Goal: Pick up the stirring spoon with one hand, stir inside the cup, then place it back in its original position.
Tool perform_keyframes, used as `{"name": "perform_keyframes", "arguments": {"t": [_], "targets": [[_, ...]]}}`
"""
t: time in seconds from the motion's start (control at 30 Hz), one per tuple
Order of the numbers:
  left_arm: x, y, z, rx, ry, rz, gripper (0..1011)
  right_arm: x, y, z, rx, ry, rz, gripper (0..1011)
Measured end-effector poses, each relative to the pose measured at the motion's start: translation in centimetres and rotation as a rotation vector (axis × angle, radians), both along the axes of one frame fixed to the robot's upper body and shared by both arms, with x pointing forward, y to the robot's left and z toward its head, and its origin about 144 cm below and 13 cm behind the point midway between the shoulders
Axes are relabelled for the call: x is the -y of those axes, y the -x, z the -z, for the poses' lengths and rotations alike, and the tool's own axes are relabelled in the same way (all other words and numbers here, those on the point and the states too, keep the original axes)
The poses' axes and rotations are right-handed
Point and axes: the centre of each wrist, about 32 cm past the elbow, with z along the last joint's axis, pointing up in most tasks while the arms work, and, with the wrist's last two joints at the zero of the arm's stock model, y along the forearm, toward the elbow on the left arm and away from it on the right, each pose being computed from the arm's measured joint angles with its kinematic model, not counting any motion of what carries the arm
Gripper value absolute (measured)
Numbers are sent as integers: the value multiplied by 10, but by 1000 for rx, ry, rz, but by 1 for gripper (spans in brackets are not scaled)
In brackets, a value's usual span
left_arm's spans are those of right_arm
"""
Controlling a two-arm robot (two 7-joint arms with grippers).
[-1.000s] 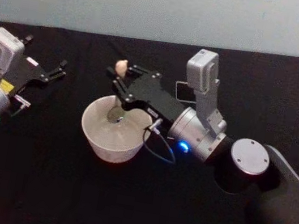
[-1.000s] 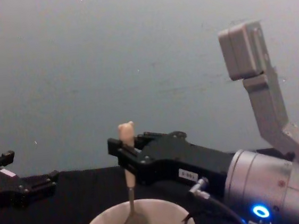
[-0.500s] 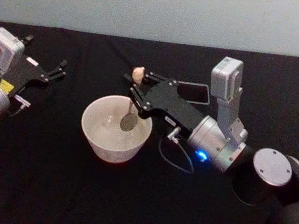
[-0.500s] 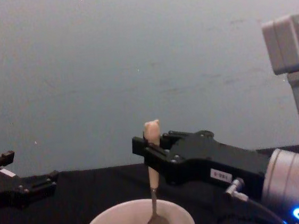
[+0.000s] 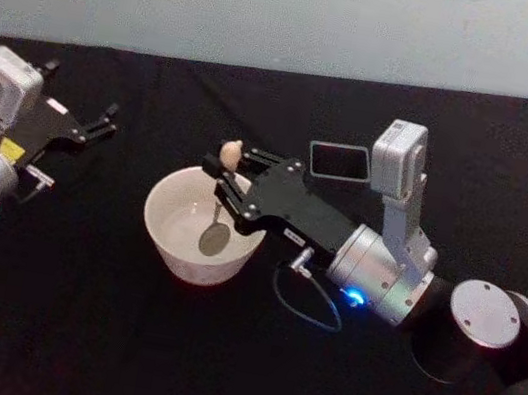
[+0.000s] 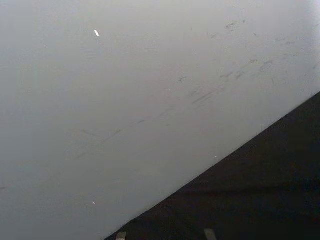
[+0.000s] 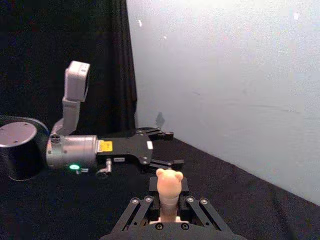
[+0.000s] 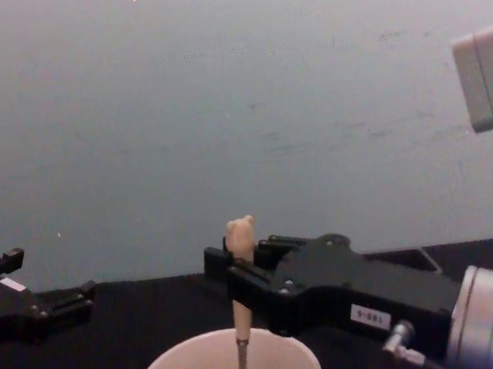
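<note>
1. Nearest, on the black desk (image 5: 70, 327): the cup (image 5: 167, 242), in the same place as before.
2. Inside it, the stirring spoon (image 5: 218, 212), slid back from the right rim toward the middle and dipped lower than half a second ago. Looks like stirring is going on.
3. Just above, the right claw (image 5: 232, 177), pinching the handle under the bear head.
4. Behind, the dark box holder (image 5: 339, 160), ready for the spoon later.
5. Far left, the left claw (image 5: 104, 120), fingers spread apart, parked as before.

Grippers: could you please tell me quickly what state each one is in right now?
Left gripper: open, empty, parked on the robot's left.
Right gripper: shut on the stirring spoon, its bowl inside the cup.
</note>
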Motion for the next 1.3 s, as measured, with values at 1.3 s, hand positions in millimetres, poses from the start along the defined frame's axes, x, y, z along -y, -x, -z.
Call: {"name": "perform_keyframes", "arguments": {"t": [1.3], "targets": [[0,0,0,0,0,0,1001,-23,-33,3,19,15,85,217]]}}
